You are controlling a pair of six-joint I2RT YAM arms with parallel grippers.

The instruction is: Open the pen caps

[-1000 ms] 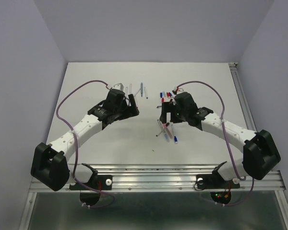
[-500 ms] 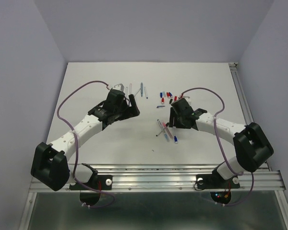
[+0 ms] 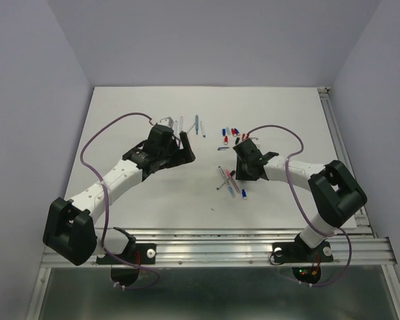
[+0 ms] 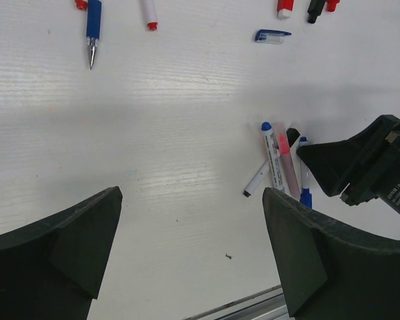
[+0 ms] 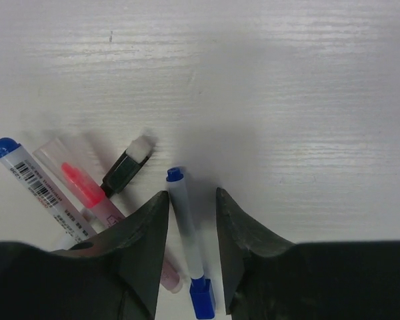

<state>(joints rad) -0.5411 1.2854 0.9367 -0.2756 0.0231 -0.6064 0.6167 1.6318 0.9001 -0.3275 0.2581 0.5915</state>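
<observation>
The left fingers (image 4: 73,240) hang spread wide above the white surface (image 4: 153,120), grasping nothing. Loose red, blue and black pen caps (image 3: 232,131) lie scattered farther back (near the right arm). The right fingers (image 5: 143,233) straddle a thin white pen (image 5: 187,227) with a blue cap (image 5: 201,300); they are narrowed but not clamped.

The right fingers (image 5: 143,250) straddle a white pen (image 5: 185,230) (blue cap (image 5: 201,304) at its near end) on the table (image 5: 287,80).
</observation>
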